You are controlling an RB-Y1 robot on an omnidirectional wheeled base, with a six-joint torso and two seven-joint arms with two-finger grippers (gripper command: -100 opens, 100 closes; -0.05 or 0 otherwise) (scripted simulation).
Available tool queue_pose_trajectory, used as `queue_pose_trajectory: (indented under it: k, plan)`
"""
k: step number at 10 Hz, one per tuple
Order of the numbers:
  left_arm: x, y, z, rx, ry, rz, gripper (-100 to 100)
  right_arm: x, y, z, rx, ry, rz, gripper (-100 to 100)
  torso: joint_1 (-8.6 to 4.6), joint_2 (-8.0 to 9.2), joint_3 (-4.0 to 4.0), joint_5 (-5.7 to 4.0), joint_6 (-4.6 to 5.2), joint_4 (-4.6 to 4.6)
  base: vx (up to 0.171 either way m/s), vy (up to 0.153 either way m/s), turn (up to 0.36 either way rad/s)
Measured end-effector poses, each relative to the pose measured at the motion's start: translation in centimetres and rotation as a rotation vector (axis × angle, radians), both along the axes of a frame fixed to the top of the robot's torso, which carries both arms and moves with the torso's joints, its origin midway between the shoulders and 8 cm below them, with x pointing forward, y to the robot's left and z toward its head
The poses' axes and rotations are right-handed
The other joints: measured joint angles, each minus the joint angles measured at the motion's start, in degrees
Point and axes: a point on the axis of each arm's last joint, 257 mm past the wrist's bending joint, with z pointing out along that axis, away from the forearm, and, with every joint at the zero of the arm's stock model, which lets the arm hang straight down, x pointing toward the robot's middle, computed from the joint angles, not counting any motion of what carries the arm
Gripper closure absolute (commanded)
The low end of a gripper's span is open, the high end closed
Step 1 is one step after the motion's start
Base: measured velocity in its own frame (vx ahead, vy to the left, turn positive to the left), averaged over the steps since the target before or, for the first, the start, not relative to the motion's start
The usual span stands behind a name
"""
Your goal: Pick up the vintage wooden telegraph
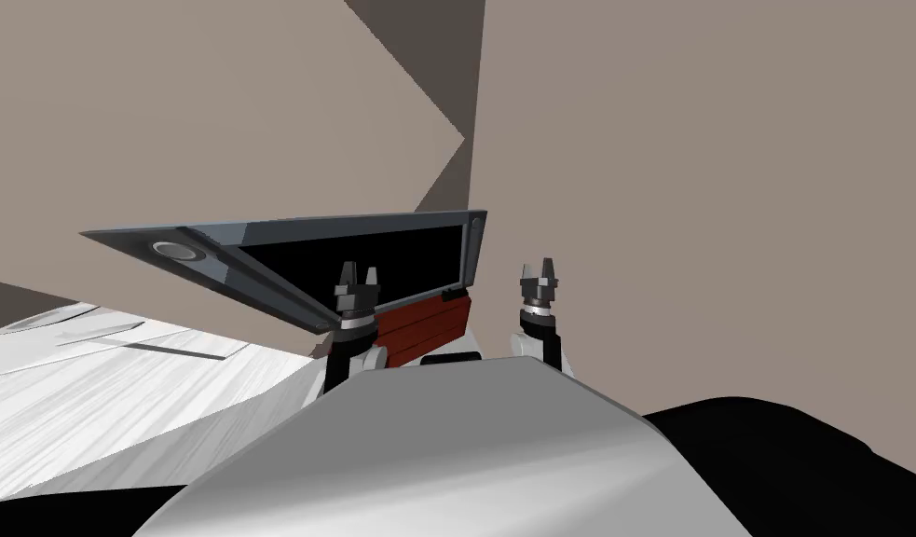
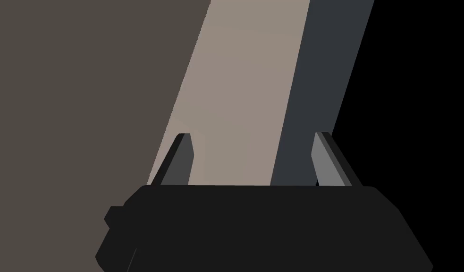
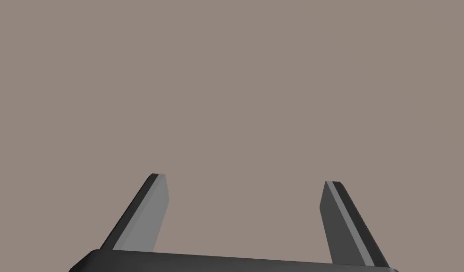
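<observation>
A red-brown planked piece lies low in the head view, under a dark grey frame that encloses a black area. I cannot tell what the piece is. My left gripper is raised in front of that black area, just left of the red-brown piece, with its fingers open. In the left wrist view the left gripper holds nothing and faces a taupe wall and the frame's grey band. My right gripper is up before the taupe wall, right of the frame. The right gripper is open and holds nothing.
Taupe walls stand close ahead and meet in a corner above the frame. A round grey disc sits in the frame's left end. A white streaked surface spreads at lower left. A black area lies at lower right.
</observation>
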Motion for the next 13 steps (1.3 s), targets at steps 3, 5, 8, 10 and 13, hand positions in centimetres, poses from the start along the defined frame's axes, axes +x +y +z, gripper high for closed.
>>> queue_pose_trajectory:
  k: [3,5,8,10,13]
  plan:
    - [0.0,0.0,0.0,0.0,0.0,0.0,0,0.7,0.2,-2.9,-0.093,0.094,-0.009,-100,0.11,0.12,0.07,0.02,-0.01,0.02,-0.035,0.041,0.154]
    - [0.0,0.0,0.0,0.0,0.0,0.0,0,1.2,0.1,-5.7,-0.174,0.179,-0.023,-100,0.2,0.18,0.1,0.04,-0.02,0.04,-0.044,0.062,0.218]
    - [0.0,0.0,0.0,0.0,0.0,0.0,0,1.3,-0.3,-10.1,-0.301,0.308,-0.046,-100,0.12,0.2,0.12,0.03,0.02,0.05,-0.045,0.044,0.163]
    - [0.0,0.0,0.0,0.0,0.0,0.0,0,1.2,-1.2,-13.8,-0.396,0.403,-0.061,-100,0.16,0.19,0.11,0.04,-0.02,0.04,-0.036,0.053,0.213]
    - [0.0,0.0,0.0,0.0,0.0,0.0,0,0.6,-2.1,-16.9,-0.512,0.497,-0.077,-100,0.09,0.12,0.07,0.03,0.0,0.03,-0.025,0.042,0.192]
